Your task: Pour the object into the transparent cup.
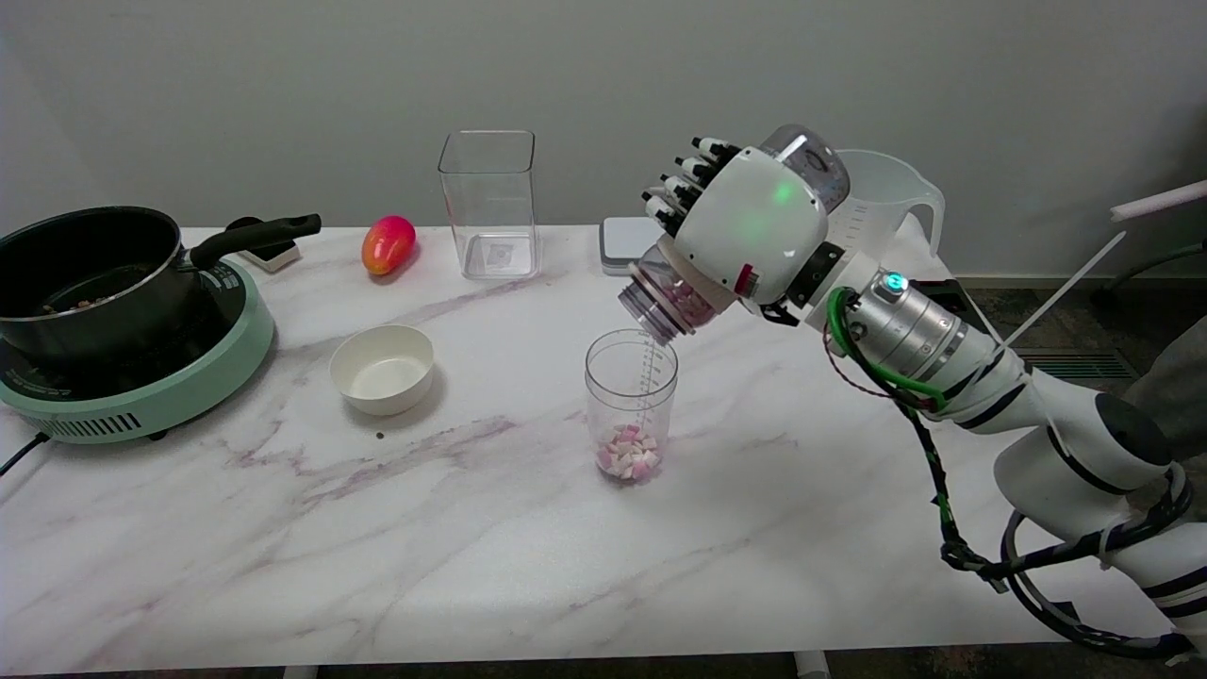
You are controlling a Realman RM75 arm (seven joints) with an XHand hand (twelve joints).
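A transparent cup [631, 401] stands upright at the table's middle, with pink and white cubes [626, 452] heaped at its bottom. My right hand [745, 222] grips a clear jar [660, 300] and holds it tilted mouth-down just above the cup's right rim. Pink pieces still show inside the jar near its mouth. The jar's body is mostly hidden behind the hand.
A white bowl [382, 368] sits left of the cup. A black pot [90, 273] rests on a green cooker [141, 387] at far left. A tall clear square container [488, 203], a red-orange fruit [388, 243], a white scale [630, 243] and a measuring jug [882, 203] line the back.
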